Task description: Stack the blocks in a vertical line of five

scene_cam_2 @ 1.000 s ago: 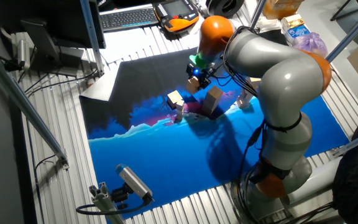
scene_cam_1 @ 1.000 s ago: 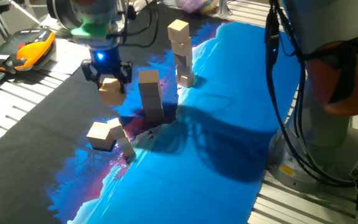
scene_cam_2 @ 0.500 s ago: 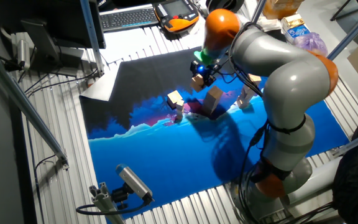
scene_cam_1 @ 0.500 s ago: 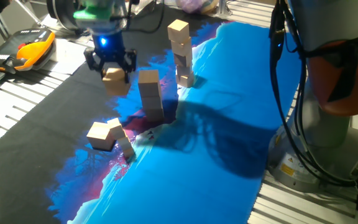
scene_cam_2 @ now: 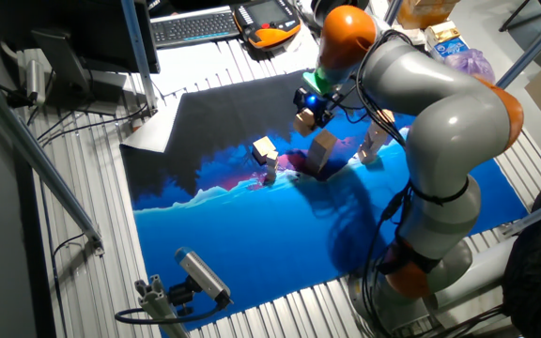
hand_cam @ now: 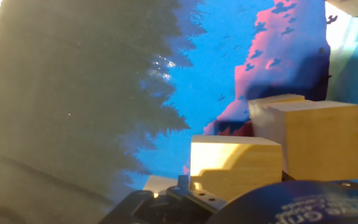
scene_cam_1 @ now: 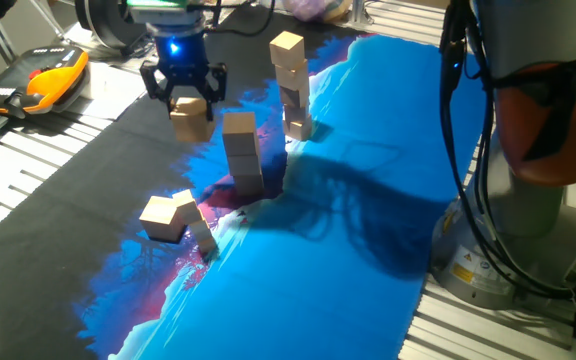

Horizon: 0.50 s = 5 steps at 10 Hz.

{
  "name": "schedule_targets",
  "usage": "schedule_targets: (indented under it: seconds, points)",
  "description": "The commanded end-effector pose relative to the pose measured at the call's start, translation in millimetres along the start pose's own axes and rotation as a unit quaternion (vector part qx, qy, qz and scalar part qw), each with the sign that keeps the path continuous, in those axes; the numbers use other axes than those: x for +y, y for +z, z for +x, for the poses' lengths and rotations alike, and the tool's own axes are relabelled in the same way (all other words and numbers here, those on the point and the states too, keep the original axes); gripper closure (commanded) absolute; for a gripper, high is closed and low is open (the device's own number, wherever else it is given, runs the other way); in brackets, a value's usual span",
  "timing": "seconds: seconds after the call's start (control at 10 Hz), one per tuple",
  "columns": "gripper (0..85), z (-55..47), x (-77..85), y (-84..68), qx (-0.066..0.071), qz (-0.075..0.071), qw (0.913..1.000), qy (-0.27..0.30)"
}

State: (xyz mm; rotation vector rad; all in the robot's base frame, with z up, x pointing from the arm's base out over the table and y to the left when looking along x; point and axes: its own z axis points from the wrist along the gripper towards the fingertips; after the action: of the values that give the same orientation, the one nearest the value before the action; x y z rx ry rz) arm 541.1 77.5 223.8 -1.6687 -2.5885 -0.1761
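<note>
My gripper [scene_cam_1: 187, 98] is shut on a light-tan wooden block [scene_cam_1: 191, 120] and holds it in the air, just left of a short stack of blocks [scene_cam_1: 242, 150] and near its top. The other fixed view shows the gripper [scene_cam_2: 309, 103], the held block [scene_cam_2: 303, 120] and the short stack [scene_cam_2: 323, 150]. A taller stack of four blocks [scene_cam_1: 290, 85] stands further back. Three loose blocks [scene_cam_1: 163, 218] lie touching at the front left, two of them stacked. In the hand view the held block [hand_cam: 235, 165] is at the bottom, with the short stack's top [hand_cam: 319, 140] just to its right.
A blue, pink and black mat [scene_cam_1: 348, 220] covers the table. An orange-and-black handheld device [scene_cam_1: 53, 80] lies off the mat at the far left. A keyboard [scene_cam_2: 195, 26] sits beyond the mat. The robot's base [scene_cam_1: 538, 150] and cables stand at the right.
My gripper has risen and moved back and right with the block, closer to the short stack's top. The stacks and loose blocks have not moved.
</note>
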Motion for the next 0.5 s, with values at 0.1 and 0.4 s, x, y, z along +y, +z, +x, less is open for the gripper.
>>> schedule_targets:
  seconds: [0.1,0.4]
  points:
    - [85.0,0.1,-0.8,-1.1,-0.003,-0.004,1.0,0.0]
    - [85.0,-2.3,-5.2,-8.1,0.002,-0.012,0.9999,-0.004]
